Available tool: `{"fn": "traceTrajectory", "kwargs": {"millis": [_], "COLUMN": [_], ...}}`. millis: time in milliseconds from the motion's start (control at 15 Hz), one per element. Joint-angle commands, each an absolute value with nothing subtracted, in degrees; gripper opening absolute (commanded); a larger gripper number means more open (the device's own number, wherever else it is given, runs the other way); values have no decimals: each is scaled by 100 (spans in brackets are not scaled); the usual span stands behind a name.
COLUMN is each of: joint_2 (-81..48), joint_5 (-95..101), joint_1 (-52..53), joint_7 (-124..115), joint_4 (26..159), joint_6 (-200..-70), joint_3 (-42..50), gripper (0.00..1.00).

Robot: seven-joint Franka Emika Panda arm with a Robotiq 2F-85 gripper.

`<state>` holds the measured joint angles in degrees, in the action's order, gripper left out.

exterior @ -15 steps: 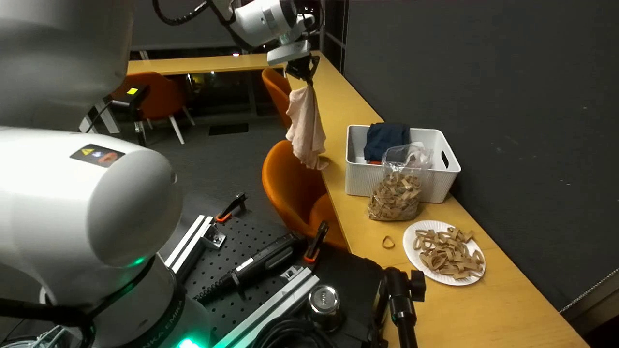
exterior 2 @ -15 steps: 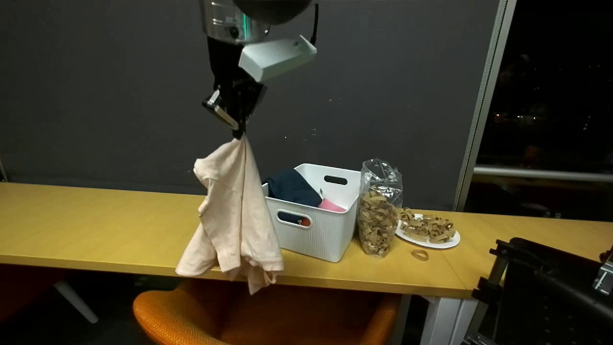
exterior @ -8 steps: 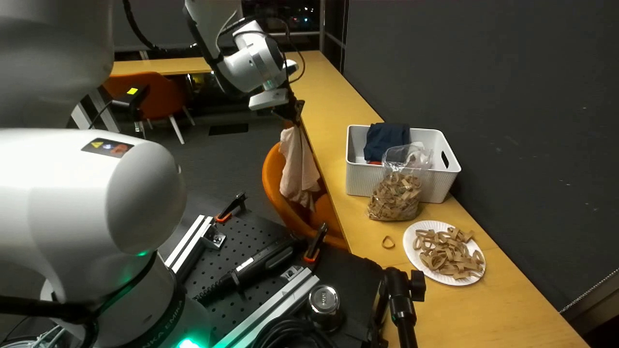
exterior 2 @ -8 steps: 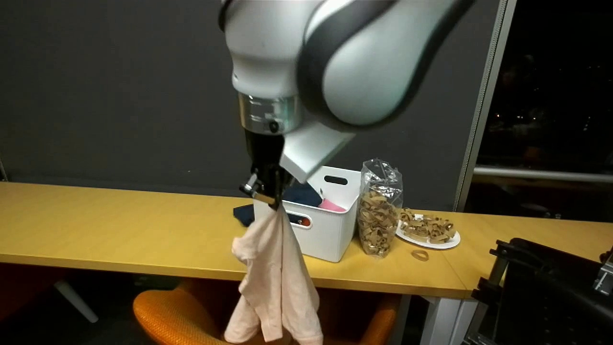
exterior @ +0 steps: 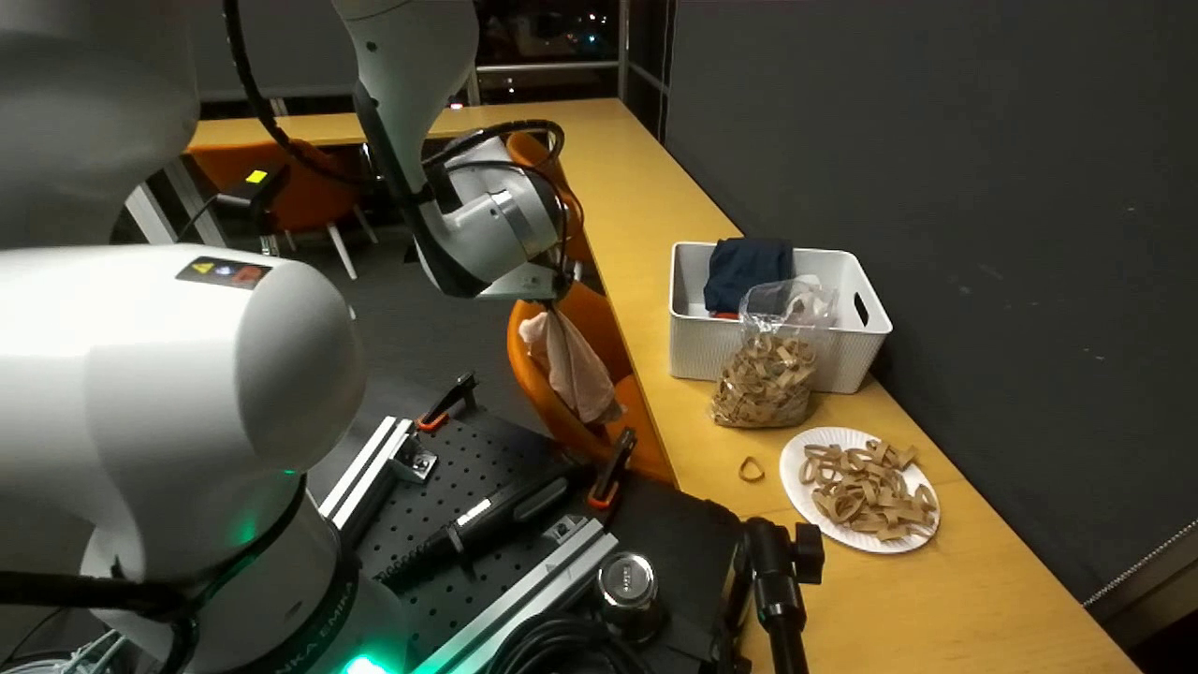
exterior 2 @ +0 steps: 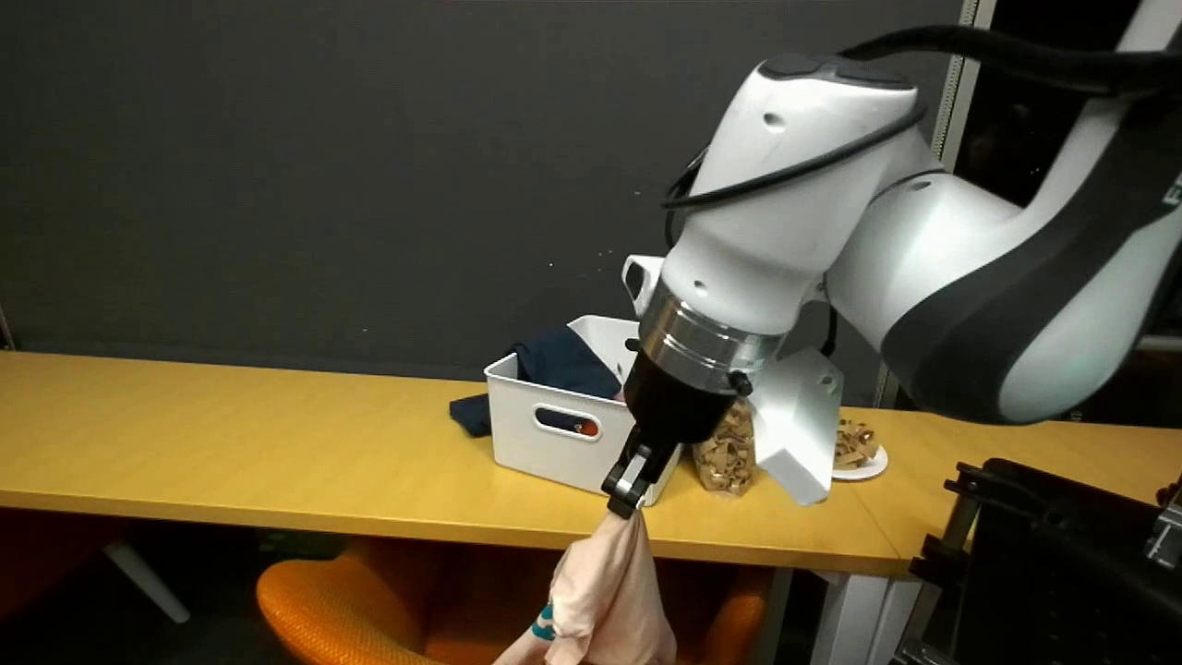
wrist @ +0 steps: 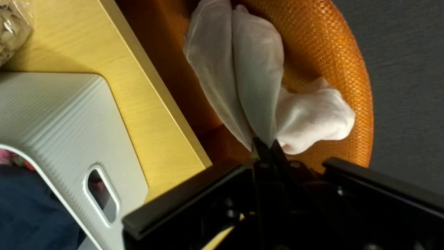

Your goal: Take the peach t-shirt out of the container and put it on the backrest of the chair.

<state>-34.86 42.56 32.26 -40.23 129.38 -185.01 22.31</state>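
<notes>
Beyond the chair (exterior: 641, 417), a dark wall (exterior: 936, 187) backs the yellow surface (exterior: 646, 234). In an exterior view, the arm (exterior: 505, 229) extends over the chair, the shirt (exterior: 573, 370) hanging beneath it. On the surface, near the chair, stand the bin (exterior: 697, 351) and the bag (exterior: 764, 379); the plate (exterior: 794, 468) of bands (exterior: 866, 487) lies farther from the chair.

In an exterior view, the fingers (exterior 2: 625, 499) grip the shirt's top above the chair; the bin is beyond the chair.

In the wrist view, the fingers are clenched on the shirt, which shows against the chair's inner back; whether it touches, I cannot tell.
</notes>
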Motion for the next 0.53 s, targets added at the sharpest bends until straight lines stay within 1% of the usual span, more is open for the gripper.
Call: {"fn": "traceTrajectory", "kwargs": {"millis": [0,133,200,333,467], "joint_2": [-3057,-3022,-3094,-3143,-3195], "joint_5": [4324,4222,4248,4503,4737], "joint_1": [3918,4012,3890,3468,3150], "joint_7": [-4110,-3956,-3913,-3964,-4035], "joint_4": [13476,13548,13511,13446,13347], "joint_6": [-19466,-19948,-20275,-20688,-20765], "joint_3": [3092,3205,3089,2658,2237], "gripper": [1,1,1,1,1]}}
